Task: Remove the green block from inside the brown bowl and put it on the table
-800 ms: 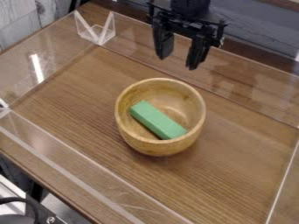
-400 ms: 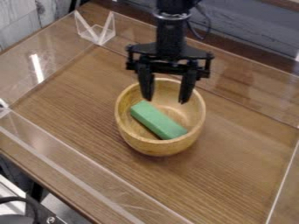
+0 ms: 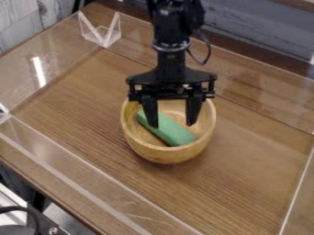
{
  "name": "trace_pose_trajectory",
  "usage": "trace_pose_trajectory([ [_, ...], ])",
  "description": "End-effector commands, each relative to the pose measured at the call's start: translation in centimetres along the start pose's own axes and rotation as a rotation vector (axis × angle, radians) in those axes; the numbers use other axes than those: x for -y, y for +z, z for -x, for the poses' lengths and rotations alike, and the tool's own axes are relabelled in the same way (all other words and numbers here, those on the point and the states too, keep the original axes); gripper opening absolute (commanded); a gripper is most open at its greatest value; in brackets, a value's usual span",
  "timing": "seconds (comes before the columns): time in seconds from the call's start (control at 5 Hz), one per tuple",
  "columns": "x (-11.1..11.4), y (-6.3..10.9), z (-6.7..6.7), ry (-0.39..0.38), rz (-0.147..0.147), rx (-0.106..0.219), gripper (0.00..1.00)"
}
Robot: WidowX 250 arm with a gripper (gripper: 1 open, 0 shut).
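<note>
The brown bowl (image 3: 147,147) sits near the middle of the table (image 3: 73,110). Inside it lies the green block (image 3: 174,133), a flat bar running diagonally from upper left to lower right. My gripper (image 3: 173,117) hangs from above with its black fingers (image 3: 197,106) spread wide and lowered into the bowl's hollow. The fingers straddle the block's upper end, one on each side, with a gap still showing. Part of the block's upper end is hidden behind the left finger.
Clear acrylic walls (image 3: 37,69) ring the tabletop on all sides. A clear acrylic bracket (image 3: 101,29) stands at the back left corner. Bare wood lies left, right and in front of the bowl.
The gripper has come forward from behind the bowl and dropped down into it, turning so its fingers straddle the green block. Its jaws stayed equally wide. Bowl and block have not moved.
</note>
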State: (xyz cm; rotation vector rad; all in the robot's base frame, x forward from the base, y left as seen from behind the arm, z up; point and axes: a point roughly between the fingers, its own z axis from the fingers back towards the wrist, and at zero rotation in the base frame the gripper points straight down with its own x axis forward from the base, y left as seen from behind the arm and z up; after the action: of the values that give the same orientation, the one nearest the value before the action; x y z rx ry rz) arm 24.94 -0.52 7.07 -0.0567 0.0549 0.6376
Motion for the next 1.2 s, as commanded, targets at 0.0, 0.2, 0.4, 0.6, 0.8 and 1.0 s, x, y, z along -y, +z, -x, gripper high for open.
trace_pose_trajectory([
  [0.0,0.1,0.1,-0.4,0.064,0.054,0.053,1.0],
  [0.2,0.1,-0.8,-0.3,0.109,0.076,0.062,1.0],
  [0.4,0.2,-1.6,-0.3,0.139,0.096,0.069,1.0],
  [0.6,0.2,-2.1,-0.3,0.151,0.108,0.071,1.0],
  [0.8,0.3,-2.0,-0.2,0.148,0.114,0.067,0.0],
  [1.0,0.3,-2.5,-0.3,0.156,0.123,0.067,1.0],
])
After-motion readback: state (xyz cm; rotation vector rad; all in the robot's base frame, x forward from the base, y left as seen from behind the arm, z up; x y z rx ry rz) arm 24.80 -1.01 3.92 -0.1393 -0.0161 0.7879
